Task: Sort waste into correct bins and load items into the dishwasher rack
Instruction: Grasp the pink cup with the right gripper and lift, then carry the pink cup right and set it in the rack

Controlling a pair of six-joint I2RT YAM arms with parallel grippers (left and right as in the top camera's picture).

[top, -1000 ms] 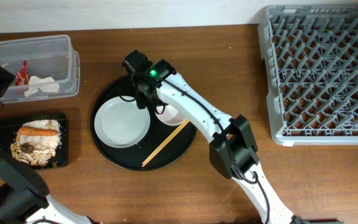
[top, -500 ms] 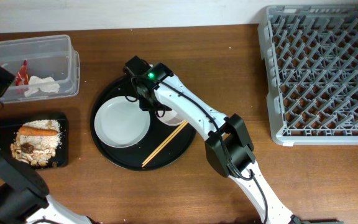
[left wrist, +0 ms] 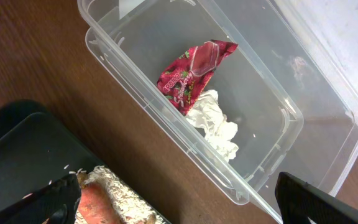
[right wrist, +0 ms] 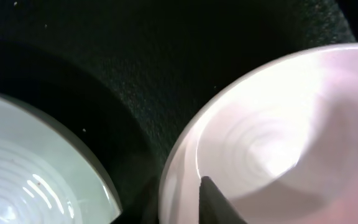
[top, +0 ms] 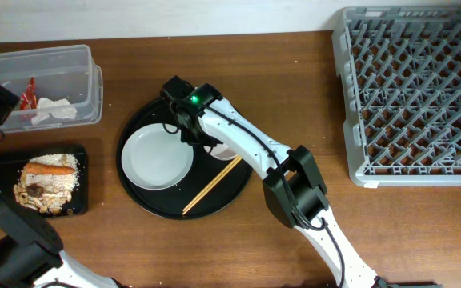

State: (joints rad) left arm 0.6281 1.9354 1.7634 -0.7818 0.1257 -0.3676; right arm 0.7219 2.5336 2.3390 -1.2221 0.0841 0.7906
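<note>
A grey pegged rack stood at right. On the round black tray, beside a white plate, sat a small glossy white bowl, its rim between the right gripper's closing fingers. The left gripper hung wide apart over the clear tub.

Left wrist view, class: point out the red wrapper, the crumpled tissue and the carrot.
red wrapper (left wrist: 185, 78), left wrist view, its printed middle.
crumpled tissue (left wrist: 215, 124), left wrist view, centre of wad.
carrot (left wrist: 95, 202), left wrist view, visible orange end.
</note>
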